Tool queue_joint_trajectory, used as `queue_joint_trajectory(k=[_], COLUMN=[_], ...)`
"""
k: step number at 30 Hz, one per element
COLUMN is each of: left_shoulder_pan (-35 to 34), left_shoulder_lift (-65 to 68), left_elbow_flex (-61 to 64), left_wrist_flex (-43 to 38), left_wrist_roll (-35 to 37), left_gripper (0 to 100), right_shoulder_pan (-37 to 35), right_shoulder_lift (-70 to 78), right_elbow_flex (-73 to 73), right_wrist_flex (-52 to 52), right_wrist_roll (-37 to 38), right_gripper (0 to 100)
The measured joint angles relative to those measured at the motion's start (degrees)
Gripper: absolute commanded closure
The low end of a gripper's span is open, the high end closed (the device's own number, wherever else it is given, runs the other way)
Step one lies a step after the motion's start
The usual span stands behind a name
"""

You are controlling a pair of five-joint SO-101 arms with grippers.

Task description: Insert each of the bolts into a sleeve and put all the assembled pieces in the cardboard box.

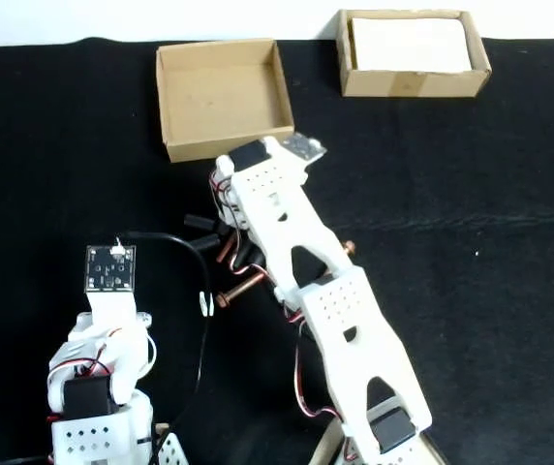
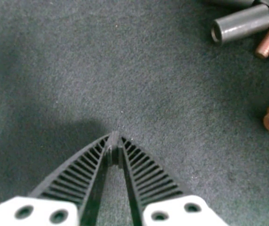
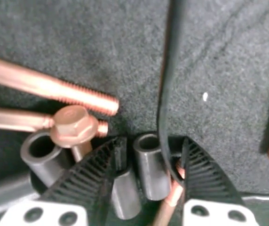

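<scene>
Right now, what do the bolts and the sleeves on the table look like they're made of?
Bolts: copper-coloured metal, probably plated, with a dull sheen and cut threads. Sleeves: dark grey metal tubes, likely steel, with smooth satin walls.

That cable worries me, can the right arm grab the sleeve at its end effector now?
Probably yes: the sleeve sits inside the open right end effector, but the black cable crosses that gap and might get pinched too.

Bright, even light fr. above. Glare on white sheet (image 1: 411, 44) in tan cardboard box (image 1: 413, 82), upper rt. Soft shadow on dark felt (image 2: 139, 70) by black ribbed left gripper (image 2: 114, 141).
</scene>
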Motion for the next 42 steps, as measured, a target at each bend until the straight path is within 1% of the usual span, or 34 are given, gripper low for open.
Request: queue_joint_trajectory(k=[5, 11, 20, 24, 27, 32, 37, 42], left_shoulder_pan=[0.0, 0.0, 0.0, 0.0, 0.0, 0.0, 0.0, 0.0], left_shoulder_lift=[0.0, 0.0, 0.0, 0.0, 0.0, 0.0, 0.0, 0.0], left_elbow_flex=[0.0, 0.0, 0.0, 0.0, 0.0, 0.0, 0.0, 0.0], left_wrist_flex=[0.0, 0.0, 0.0, 0.0, 0.0, 0.0, 0.0, 0.0], left_wrist_roll=[0.0, 0.0, 0.0, 0.0, 0.0, 0.0, 0.0, 0.0], left_gripper=[99, 99, 99, 99, 99, 99, 99, 99], right_shoulder_pan=[0.7, 2.0, 2.4, 2.0, 0.0, -3.3, -3.3, -2.2], right_shoulder_lift=[-0.7, -3.0, -11.0, -11.2, -11.2, -11.2, -11.3, -11.3], right_elbow_flex=[0.4, 1.0, 1.0, 1.1, 1.5, 8.5, 16.3, 17.5], right_wrist_flex=[0.0, 1.0, 1.2, 1.2, 1.2, 1.5, 1.3, -0.5], right_wrist_roll=[4.5, 6.3, 10.2, 10.4, 10.4, 10.4, 10.5, 10.5], right_gripper=[80.3, 80.3, 80.3, 80.3, 80.3, 80.3, 80.3, 80.6])
